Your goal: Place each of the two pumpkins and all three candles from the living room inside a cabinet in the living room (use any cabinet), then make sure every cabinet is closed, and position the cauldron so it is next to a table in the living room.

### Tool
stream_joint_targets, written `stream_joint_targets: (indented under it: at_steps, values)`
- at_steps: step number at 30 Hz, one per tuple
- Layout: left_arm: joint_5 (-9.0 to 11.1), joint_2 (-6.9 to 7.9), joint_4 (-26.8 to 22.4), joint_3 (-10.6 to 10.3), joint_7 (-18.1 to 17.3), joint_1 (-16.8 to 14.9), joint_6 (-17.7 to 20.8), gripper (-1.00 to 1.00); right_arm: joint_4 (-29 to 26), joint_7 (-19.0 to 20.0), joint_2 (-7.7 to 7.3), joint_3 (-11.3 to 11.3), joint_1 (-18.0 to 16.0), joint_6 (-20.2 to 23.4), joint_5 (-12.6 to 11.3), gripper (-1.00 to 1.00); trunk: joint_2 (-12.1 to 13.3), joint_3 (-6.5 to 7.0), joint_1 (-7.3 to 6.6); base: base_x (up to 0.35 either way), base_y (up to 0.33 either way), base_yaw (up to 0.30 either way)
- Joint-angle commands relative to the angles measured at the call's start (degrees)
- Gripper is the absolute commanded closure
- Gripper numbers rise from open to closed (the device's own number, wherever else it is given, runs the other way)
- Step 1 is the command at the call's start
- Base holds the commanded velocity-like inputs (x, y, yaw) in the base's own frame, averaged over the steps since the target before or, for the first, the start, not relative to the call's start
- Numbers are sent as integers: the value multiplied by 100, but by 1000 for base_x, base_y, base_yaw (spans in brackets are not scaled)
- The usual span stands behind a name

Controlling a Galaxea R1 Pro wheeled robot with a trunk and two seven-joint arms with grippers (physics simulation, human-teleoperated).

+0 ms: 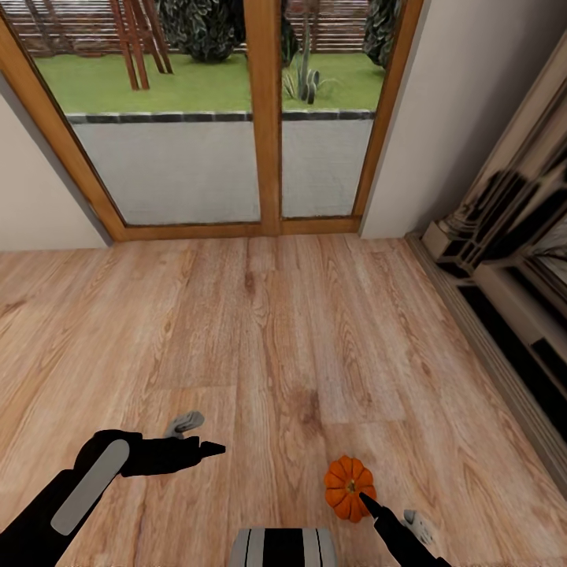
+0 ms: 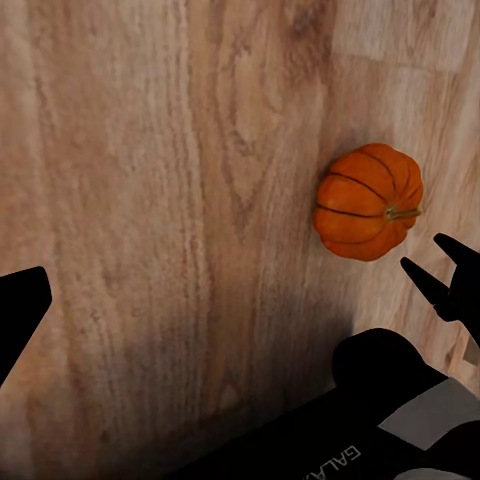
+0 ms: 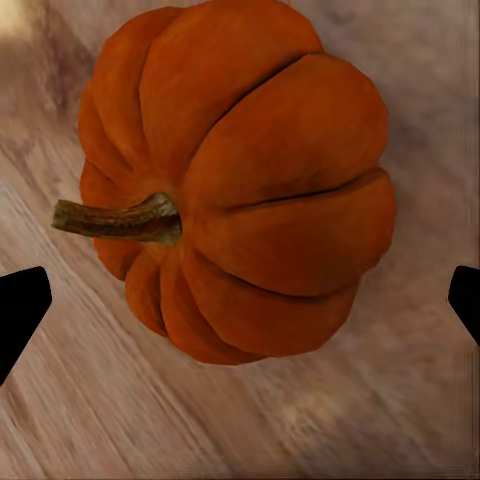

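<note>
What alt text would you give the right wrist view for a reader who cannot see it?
An orange ribbed pumpkin with a short brown stem sits upright on the pale wood floor, seen close from above. The dark fingertips of the open right end effector show at either edge, wide of the pumpkin and not touching it.

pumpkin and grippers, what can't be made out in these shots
- Pumpkin, head view: its near lower edge is covered by the right gripper.
- Right gripper, right wrist view: fingers cut off by the picture's edges.
- Left gripper, left wrist view: one finger cut off by the edge.
- Unit at the right wall, head view: blurred, cut by the edge.
</note>
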Motion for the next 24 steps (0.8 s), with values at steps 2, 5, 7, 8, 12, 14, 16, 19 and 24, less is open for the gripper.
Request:
stream_joint_targets:
  at_steps: [2, 5, 7, 8, 12, 14, 16, 19, 24]
  values:
    - [-45, 4, -1, -5, -49, -3, 10, -100, 2, -32, 2, 52, -3, 7, -51, -100, -2, -4, -1, 0, 0, 0]
    - [-45, 4, -1, -4, -47, -1, 9, -100, 2, -73, 5, 46, -3, 22, -55, -100, -2, -4, -1, 0, 0, 0]
    - [-45, 4, -1, -4, -48, -2, 9, -100, 4, -91, 5, 38, -3, 32, -57, -100, -2, -4, -1, 0, 0, 0]
    - [-45, 4, -1, -5, -47, -3, 9, -100, 4, -107, 6, 29, -3, 35, -58, -100, -2, -4, -1, 0, 0, 0]
    - [-45, 4, -1, -5, -47, -3, 10, -100, 5, -199, 6, 10, -3, 43, -60, -100, -2, -4, -1, 0, 0, 0]
    - [-45, 4, -1, -5, -48, -3, 10, -100, 5, -236, 6, 7, -3, 47, -60, -100, -2, -4, -1, 0, 0, 0]
    - [-45, 4, -1, -5, -49, -3, 10, -100, 5, -258, 6, 5, -3, 48, -60, -100, -2, -4, -1, 0, 0, 0]
    - [-45, 2, 1, -5, -48, -3, 8, -100, 5, -269, 6, 4, -3, 50, -62, -100, -2, -4, -1, 3, 0, 0]
    - [-51, 1, 1, -5, -47, -2, 7, -100, 5, -274, 6, 4, -3, 49, -61, -100, -2, -4, -1, 109, 36, 0]
